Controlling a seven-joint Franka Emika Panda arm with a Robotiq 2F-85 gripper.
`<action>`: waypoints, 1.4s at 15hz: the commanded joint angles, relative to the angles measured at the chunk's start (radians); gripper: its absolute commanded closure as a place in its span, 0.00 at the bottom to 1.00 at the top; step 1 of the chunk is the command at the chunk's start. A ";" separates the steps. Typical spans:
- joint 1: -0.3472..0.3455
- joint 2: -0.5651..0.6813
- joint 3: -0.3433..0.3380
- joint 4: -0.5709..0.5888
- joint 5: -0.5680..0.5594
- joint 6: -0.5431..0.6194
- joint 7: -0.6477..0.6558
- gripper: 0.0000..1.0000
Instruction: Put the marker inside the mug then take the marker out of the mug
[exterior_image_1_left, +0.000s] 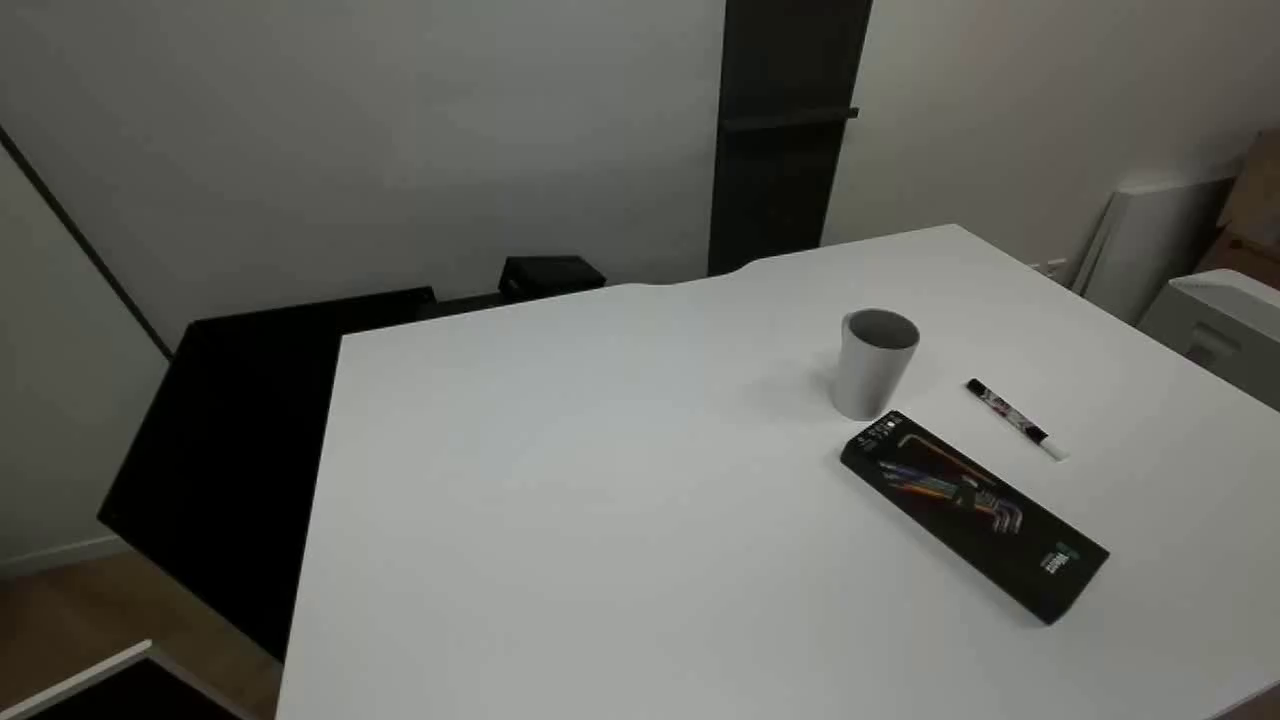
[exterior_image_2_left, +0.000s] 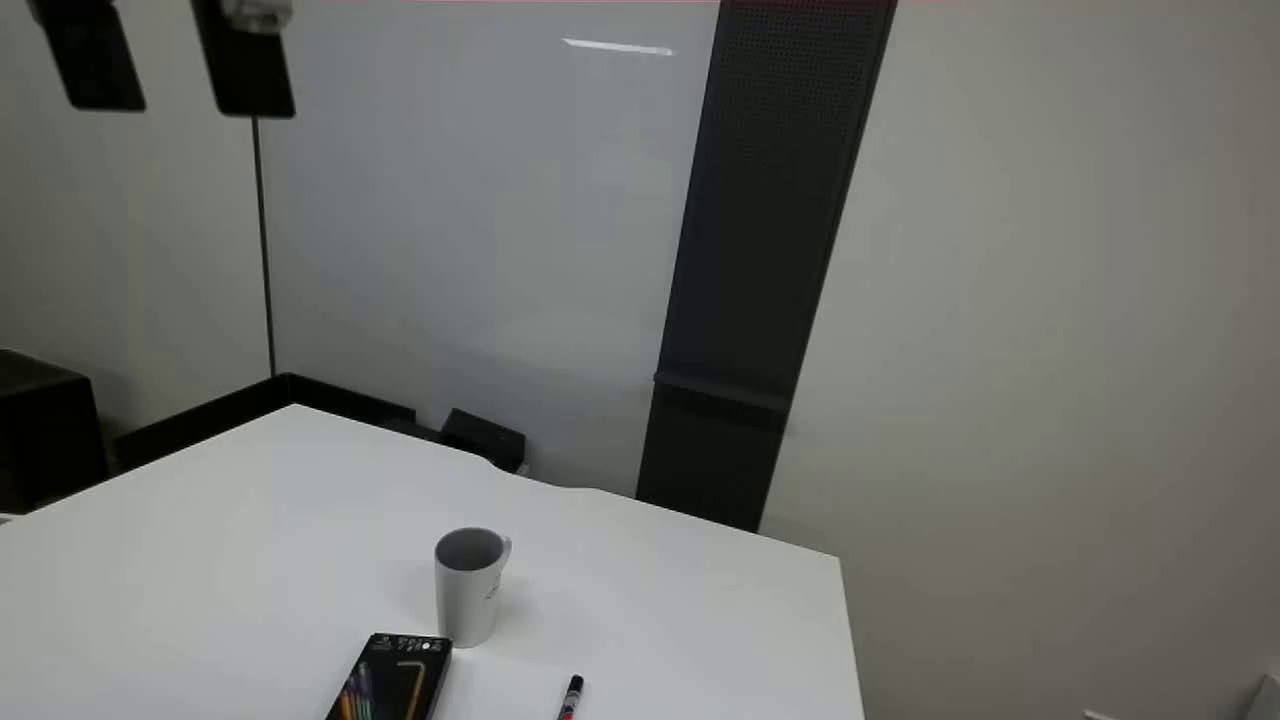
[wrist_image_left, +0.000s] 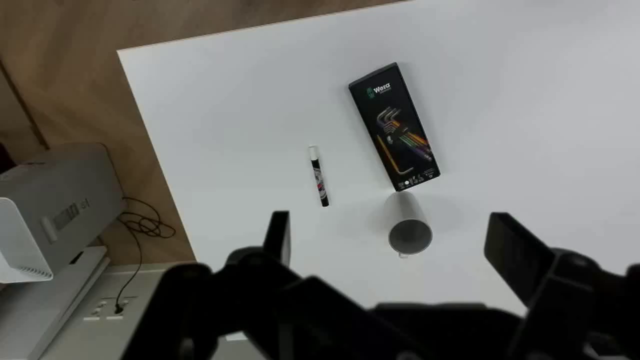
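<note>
The marker (exterior_image_1_left: 1012, 415), black with a printed middle and one white end, lies flat on the white table. Its dark end also shows low in an exterior view, where the rest of the marker (exterior_image_2_left: 570, 697) is cut off by the frame. Upright to one side of it stands the plain grey mug (exterior_image_1_left: 868, 380), its dark inside visible from above in the wrist view. My gripper (wrist_image_left: 389, 225) is high above the table with its jaws wide apart and nothing between them. Two dark fingers (exterior_image_2_left: 245, 65) hang at the top left of an exterior view.
A flat black case (wrist_image_left: 395, 127) with coloured print lies close to the base of the mug; whether they touch I cannot tell. The white table (exterior_image_1_left: 560, 520) ends near the marker's side, beyond which a white appliance (wrist_image_left: 65, 210) and cables stand below.
</note>
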 joint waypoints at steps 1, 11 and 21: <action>0.013 0.001 -0.009 0.004 -0.007 -0.003 0.007 0.00; 0.016 0.007 -0.015 -0.007 -0.008 0.027 0.001 0.00; 0.002 0.506 -0.096 0.098 0.012 0.315 -0.005 0.00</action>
